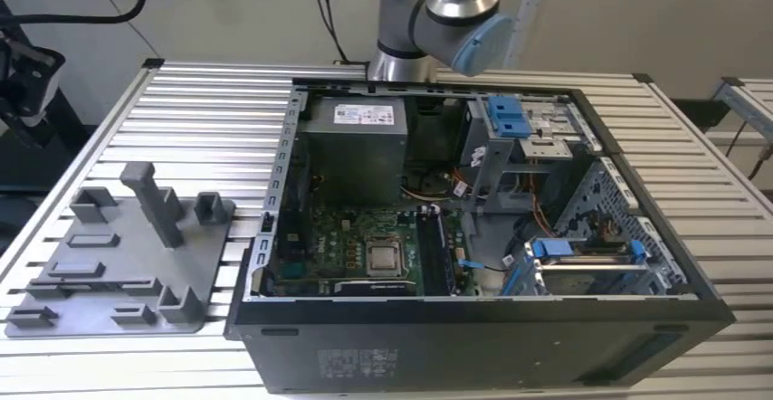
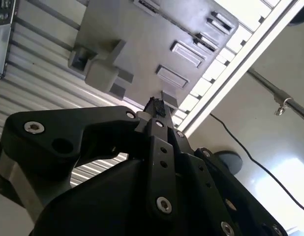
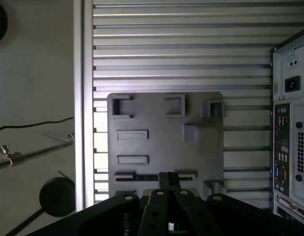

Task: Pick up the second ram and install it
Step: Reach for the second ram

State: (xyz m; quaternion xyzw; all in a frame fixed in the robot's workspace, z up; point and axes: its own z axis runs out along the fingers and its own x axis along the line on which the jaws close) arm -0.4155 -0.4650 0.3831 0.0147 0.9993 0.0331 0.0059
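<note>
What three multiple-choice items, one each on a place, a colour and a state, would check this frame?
1. Under the gripper lies: A the grey tray; B a cardboard box; C bare floor.
2. The plastic latches inside the computer case are: A red; B blue; C yellow.
3. The case is: A shut, panel on; B open, with the motherboard showing; C standing on the tray.

Answers:
1 A: in both wrist views the tray lies beyond the gripper's tip.
2 B: they stand out blue against the metal.
3 B: the exterior view looks straight onto the board.
</note>
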